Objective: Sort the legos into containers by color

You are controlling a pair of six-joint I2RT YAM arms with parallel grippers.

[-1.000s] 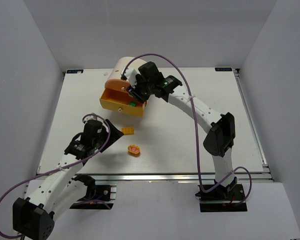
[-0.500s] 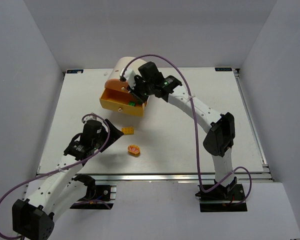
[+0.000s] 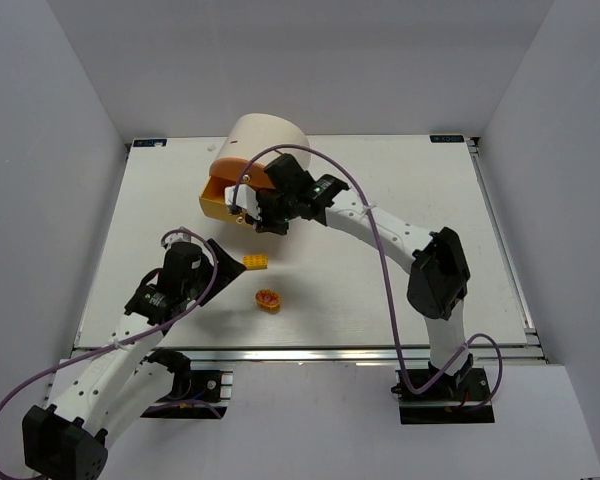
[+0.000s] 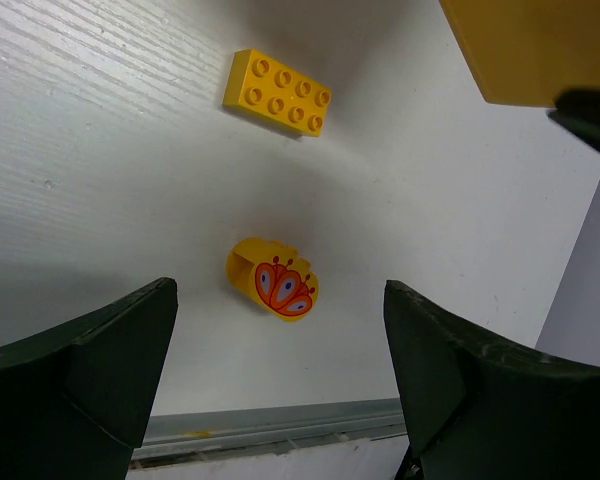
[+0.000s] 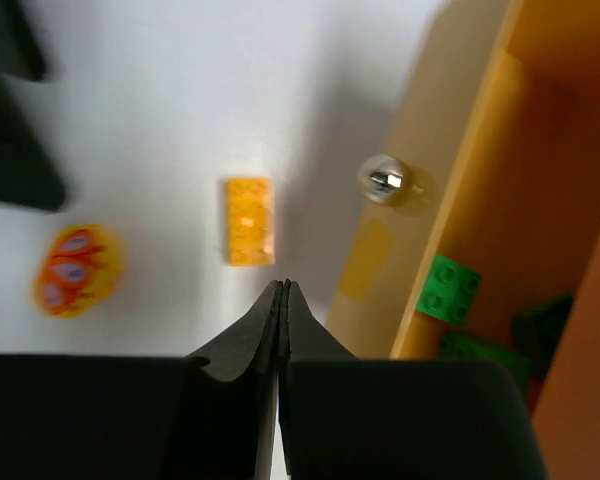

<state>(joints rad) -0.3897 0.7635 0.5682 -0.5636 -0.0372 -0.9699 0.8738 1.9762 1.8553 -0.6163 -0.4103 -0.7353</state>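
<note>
The yellow-orange lego (image 3: 255, 262) lies flat on the white table, also in the left wrist view (image 4: 277, 92) and the right wrist view (image 5: 249, 221). The yellow drawer (image 3: 218, 196) stands pulled out of the cream dome cabinet (image 3: 268, 135). Green legos (image 5: 452, 290) lie inside that drawer (image 5: 420, 230). My right gripper (image 3: 259, 222) hangs just in front of the drawer, its jaws (image 5: 283, 286) shut with nothing between them. My left gripper (image 3: 218, 258) is wide open (image 4: 278, 290) above the table, left of the yellow lego. The pink-orange drawer shows above the open one.
A round orange disc with red markings (image 3: 269, 299) lies near the front edge, below the yellow lego, and between my left fingers in the wrist view (image 4: 275, 283). The drawer's silver knob (image 5: 385, 178) faces the table. White walls enclose the table.
My right gripper has shut and pulled back out of the drawer to a spot just in front of it. The left arm has barely shifted.
</note>
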